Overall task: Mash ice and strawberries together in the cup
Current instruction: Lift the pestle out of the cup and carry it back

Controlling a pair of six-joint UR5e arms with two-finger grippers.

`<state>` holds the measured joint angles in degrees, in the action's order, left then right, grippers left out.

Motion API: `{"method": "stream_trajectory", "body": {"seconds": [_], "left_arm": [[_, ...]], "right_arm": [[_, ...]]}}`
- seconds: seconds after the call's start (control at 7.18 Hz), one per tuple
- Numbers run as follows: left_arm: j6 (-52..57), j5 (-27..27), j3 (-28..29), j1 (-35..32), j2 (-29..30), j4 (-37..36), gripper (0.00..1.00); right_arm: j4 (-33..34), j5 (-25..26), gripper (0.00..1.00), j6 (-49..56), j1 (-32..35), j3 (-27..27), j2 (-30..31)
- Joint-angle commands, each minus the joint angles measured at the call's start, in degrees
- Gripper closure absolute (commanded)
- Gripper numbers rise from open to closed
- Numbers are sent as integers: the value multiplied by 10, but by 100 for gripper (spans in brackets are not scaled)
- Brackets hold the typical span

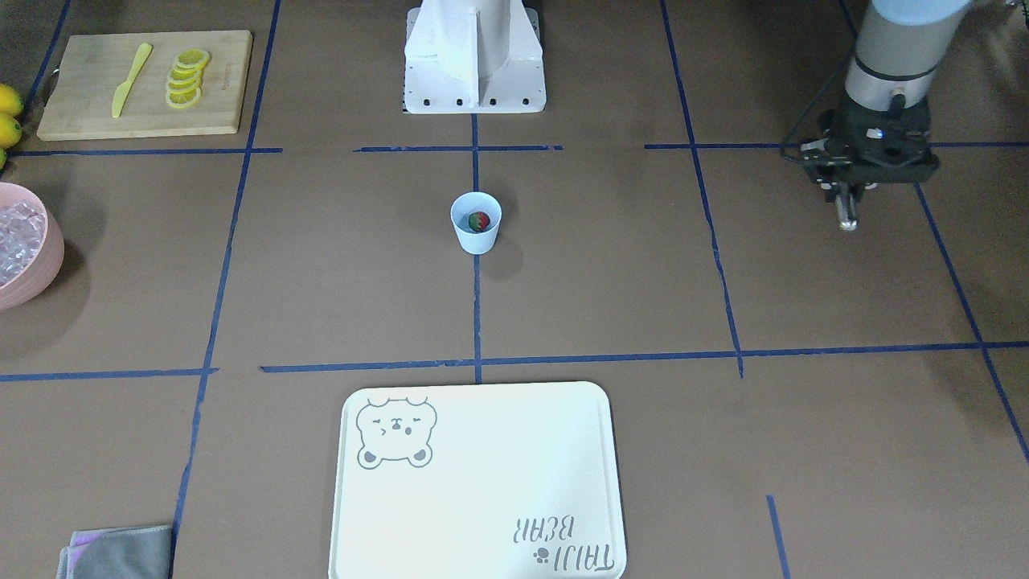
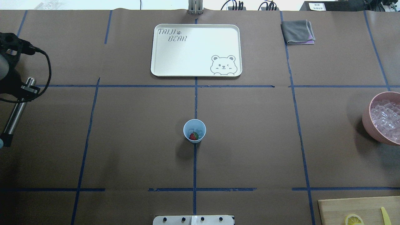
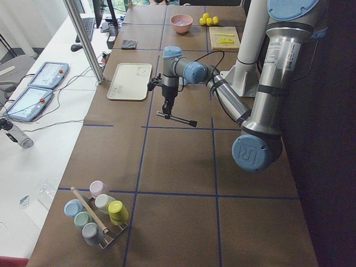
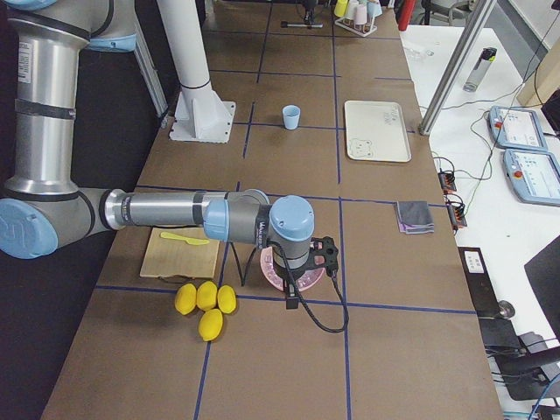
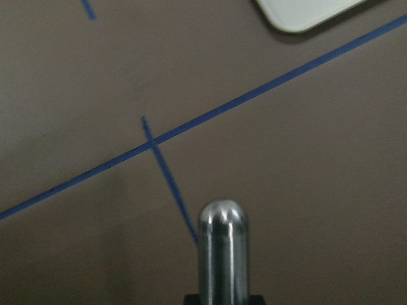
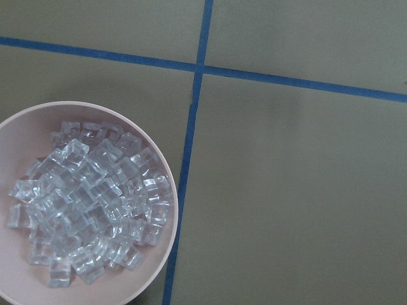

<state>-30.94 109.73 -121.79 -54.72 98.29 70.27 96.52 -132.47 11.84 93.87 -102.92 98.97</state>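
The strawberry and, apparently, ice are in the cup; mashing remains. Your left gripper clamps the rod, well apart from the cup. You cannot tell the right gripper's state.

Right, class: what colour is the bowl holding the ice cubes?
Pale pink; the bowl shows best in the right wrist-mounted view.

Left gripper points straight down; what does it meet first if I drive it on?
Likely bare table, near a blue tape line; nothing else shows below the left gripper. The held metal rod may touch first.
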Motion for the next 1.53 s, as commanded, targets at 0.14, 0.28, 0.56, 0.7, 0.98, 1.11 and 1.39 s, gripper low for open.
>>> {"method": "stream_trajectory", "body": {"seconds": [0.14,0.28,0.56,0.7,0.98,1.11,1.39], "left_arm": [[-4,35,116,-29,-74,164,95],[-2,69,156,-31,-75,199,95],[-1,83,227,-36,-98,289,95],[-1,88,274,-41,-100,346,96],[0,97,341,-43,-100,416,96],[1,97,350,-45,-100,426,94],[2,96,350,-46,-100,427,1]], "right_arm": [[0,0,1,0,-1,-1,-1],[0,0,1,0,0,-1,-3],[0,0,1,-1,-1,-1,-3],[0,0,1,0,-1,-1,-4],[0,1,1,0,0,-1,-4],[0,1,1,0,0,-3,-4],[0,1,1,0,0,-4,-4]]}}
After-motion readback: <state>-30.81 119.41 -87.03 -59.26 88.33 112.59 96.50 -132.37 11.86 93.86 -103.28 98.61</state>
